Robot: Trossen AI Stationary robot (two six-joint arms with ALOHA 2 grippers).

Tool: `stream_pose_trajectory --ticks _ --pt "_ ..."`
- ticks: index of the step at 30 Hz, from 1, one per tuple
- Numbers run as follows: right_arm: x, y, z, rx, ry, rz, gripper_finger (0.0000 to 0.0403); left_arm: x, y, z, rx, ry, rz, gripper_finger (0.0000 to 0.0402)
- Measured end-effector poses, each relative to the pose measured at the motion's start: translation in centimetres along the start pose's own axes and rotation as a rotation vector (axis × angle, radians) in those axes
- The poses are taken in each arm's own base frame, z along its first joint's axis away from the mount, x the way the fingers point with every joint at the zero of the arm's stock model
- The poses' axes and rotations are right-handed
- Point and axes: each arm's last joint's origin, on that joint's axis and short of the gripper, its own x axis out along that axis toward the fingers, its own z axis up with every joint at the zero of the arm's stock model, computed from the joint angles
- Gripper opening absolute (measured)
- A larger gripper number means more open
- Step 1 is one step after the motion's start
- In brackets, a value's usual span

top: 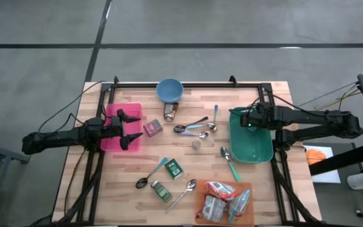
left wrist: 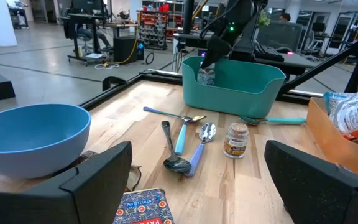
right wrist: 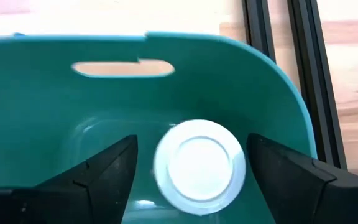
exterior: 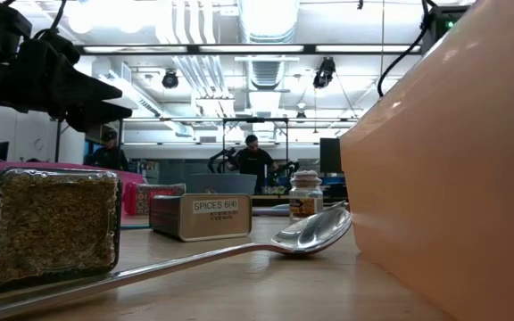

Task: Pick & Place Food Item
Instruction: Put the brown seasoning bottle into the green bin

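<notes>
A small jar with a white lid (right wrist: 199, 167) is inside the teal bin (top: 252, 150) at the table's right side. In the left wrist view the jar (left wrist: 205, 76) shows just under the dark gripper, behind the bin's near rim. My right gripper (right wrist: 191, 146) slants down into the bin, open, one finger on each side of the lid, with a clear gap on one side. Whether the jar stands on the bin's floor is hidden. My left gripper (top: 131, 129) waits open and level over the pink tray (top: 113, 113) at the left.
Mid-table lie several spoons (top: 194, 128), a small spice jar (top: 196, 144), a red box (top: 153, 128) and two green spice tins (top: 174, 168). A blue bowl (top: 169, 89) stands at the far edge. An orange tray (top: 200, 211) of food packets sits near the front right.
</notes>
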Motion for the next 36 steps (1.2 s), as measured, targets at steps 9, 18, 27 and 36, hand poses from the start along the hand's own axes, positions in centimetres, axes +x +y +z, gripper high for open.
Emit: stream_pose_trajectory --ticks 9,18,27,36 --pt "-3.3 1.3 2.1 -0.079 -0.031 0.129 0.0299 0.0 0.0 0.0 0.000 0.000 0.000 0.0372" --pt "-7.0 4.5 4.2 -0.315 -0.192 0.427 0.0299 0.0 0.0 0.0 0.000 0.000 0.000 0.0372" --pt "-7.2 9.7 4.6 -0.521 -0.279 0.633 0.0299 0.0 0.0 0.0 0.000 0.000 0.000 0.0372" --pt "-5.6 15.3 0.5 -0.984 -0.234 0.835 0.0299 0.0 0.0 0.0 0.000 0.000 0.000 0.0372"
